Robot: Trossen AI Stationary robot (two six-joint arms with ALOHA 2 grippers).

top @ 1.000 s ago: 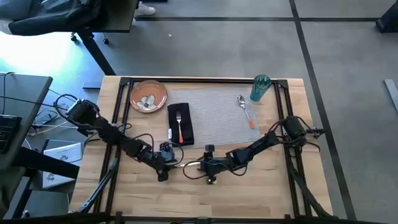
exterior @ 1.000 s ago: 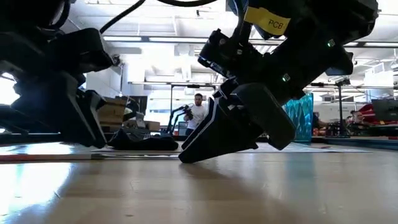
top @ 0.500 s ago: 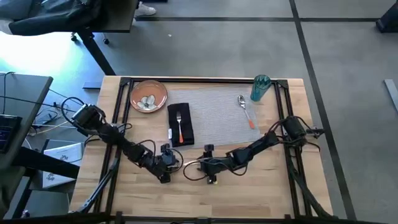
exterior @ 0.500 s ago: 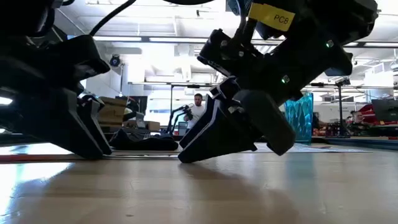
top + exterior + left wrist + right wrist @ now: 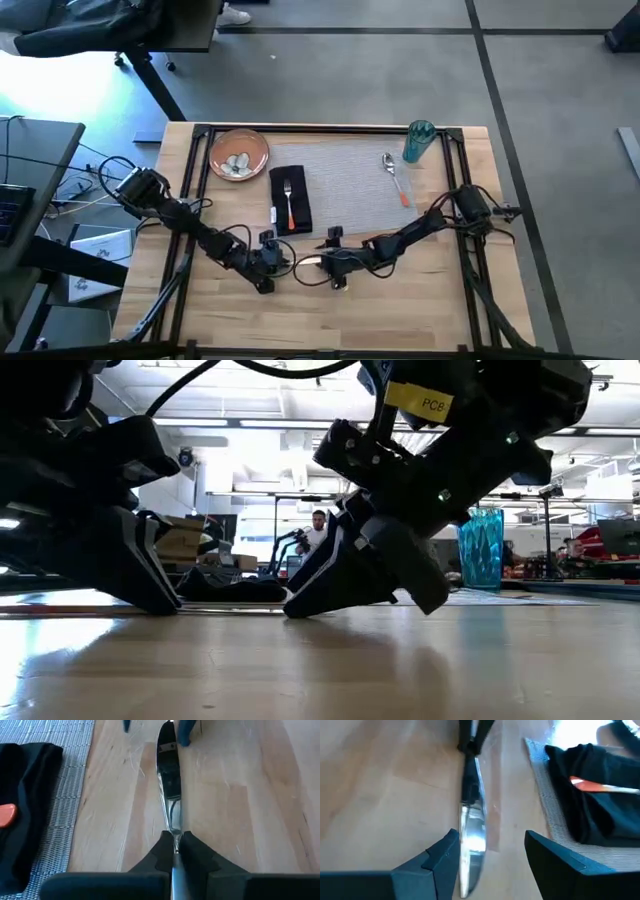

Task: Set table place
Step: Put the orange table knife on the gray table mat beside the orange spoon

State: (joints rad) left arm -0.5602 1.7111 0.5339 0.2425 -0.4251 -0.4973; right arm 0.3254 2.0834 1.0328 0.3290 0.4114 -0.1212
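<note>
High view: we see both arms meeting low over the bare front of the bench, short of the grey placemat
Left hand: we have it pinched narrow on the knife, whose blade lies flat along the wood
Right hand: spread wide around the blade tip, likely placed to take the knife over
Place: plate, napkin with fork, spoon and cup sit on or by the placemat; the knife is still off it
</note>
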